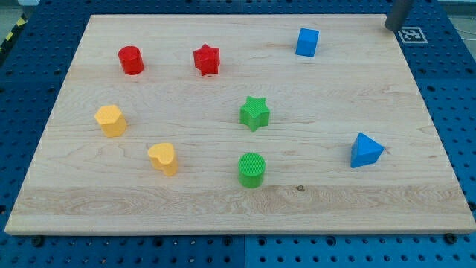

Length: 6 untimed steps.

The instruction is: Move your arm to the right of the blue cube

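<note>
My tip (390, 27), a bare rod grasping nothing, is hovering at the view's top right corner, well right of the blue cube (306, 42). Holding still, I am not risking nudging the cube.

The rod's tip (390, 27) rests at the wooden board's (223, 201) top right corner, well to the right of the blue cube (306, 42).
</note>
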Motion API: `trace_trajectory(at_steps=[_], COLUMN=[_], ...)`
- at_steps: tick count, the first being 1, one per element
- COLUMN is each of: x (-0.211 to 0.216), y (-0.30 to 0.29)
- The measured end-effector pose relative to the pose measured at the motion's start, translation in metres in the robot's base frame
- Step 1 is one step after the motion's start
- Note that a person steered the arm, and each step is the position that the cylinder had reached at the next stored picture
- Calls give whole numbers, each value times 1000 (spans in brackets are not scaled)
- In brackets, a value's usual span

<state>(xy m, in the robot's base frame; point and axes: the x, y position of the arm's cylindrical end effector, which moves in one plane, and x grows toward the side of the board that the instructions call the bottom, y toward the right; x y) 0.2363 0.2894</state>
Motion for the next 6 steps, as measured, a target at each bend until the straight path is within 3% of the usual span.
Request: trace_trajectory(at_steps=[6], x=[68], y=[-42])
